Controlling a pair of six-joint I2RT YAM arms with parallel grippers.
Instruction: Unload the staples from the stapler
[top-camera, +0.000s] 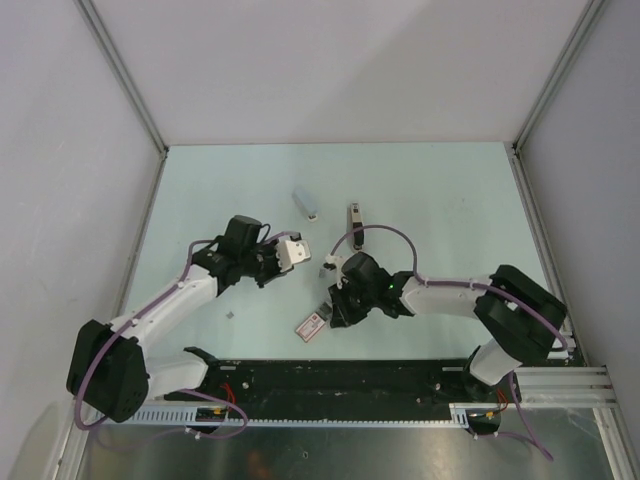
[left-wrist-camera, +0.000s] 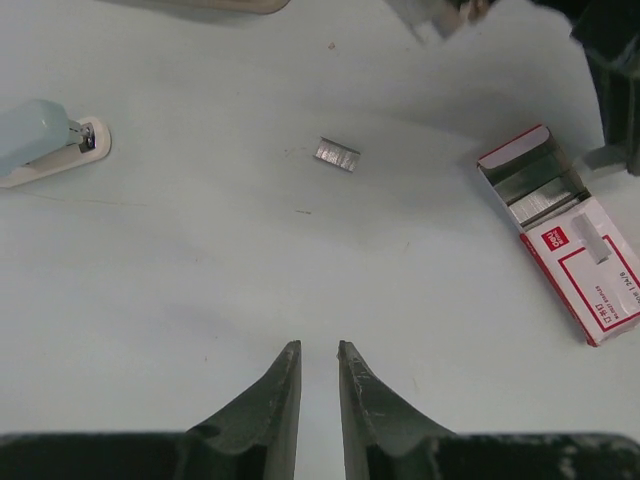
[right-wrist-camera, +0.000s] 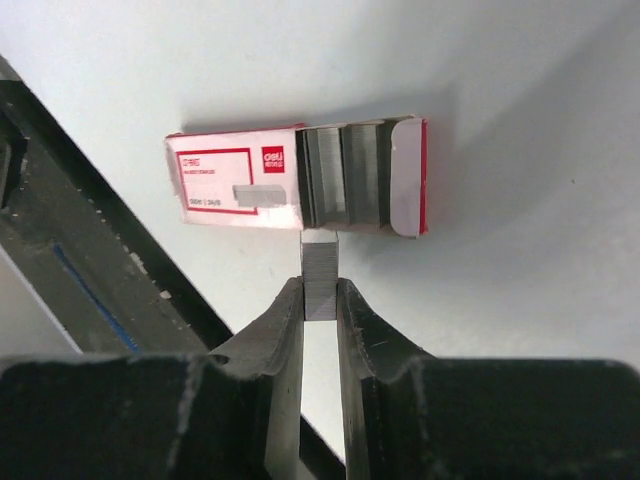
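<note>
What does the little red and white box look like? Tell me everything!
The box is small, flat cardboard, white with red edges and a staple picture on its label. One end is slid open, showing silvery staple rows inside. It lies flat on the pale table. The right gripper pinches a staple strip right at the box's side; whether they touch is unclear.

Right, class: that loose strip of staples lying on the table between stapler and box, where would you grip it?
Pinch the staple strip across its long sides, descending from straight above. It lies flat and low, clear of the stapler and the staple box, so a side approach would likely just push it.
</note>
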